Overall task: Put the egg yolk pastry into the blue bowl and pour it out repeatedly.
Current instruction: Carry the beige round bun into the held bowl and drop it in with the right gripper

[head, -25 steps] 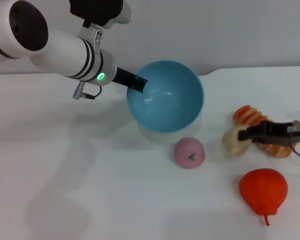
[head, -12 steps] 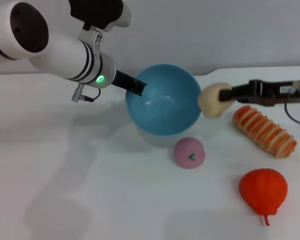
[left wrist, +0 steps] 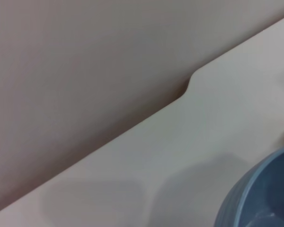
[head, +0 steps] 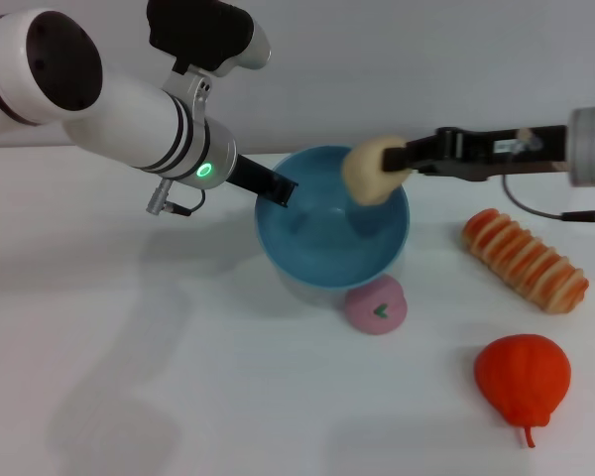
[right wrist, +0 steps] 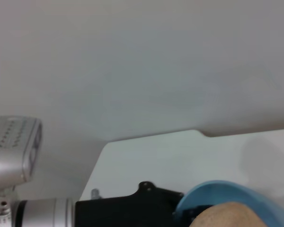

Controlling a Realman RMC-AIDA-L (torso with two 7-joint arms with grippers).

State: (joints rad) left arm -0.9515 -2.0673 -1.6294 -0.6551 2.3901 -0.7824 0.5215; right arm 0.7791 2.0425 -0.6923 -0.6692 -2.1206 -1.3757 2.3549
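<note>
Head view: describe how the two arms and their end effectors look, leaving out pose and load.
The left arm is a thick white tube with black joint caps, dark rings, a green light, a small grey cable, and a black camera block on top. Its left end effector is slim and black. The right end effector is a black bar with white lettering on a silver-white wrist, trailing a thin dark cable.

A smooth white matte counter [head: 129,397] with a notched back edge meets a plain pale grey wall [head: 397,59]; soft shadows lie across it.

Left gripper [head: 278,185] clamped the blue bowl's [head: 302,248] rim — right gripper [head: 395,159] gripped the egg yolk pastry [head: 370,170], arm extended.
</note>
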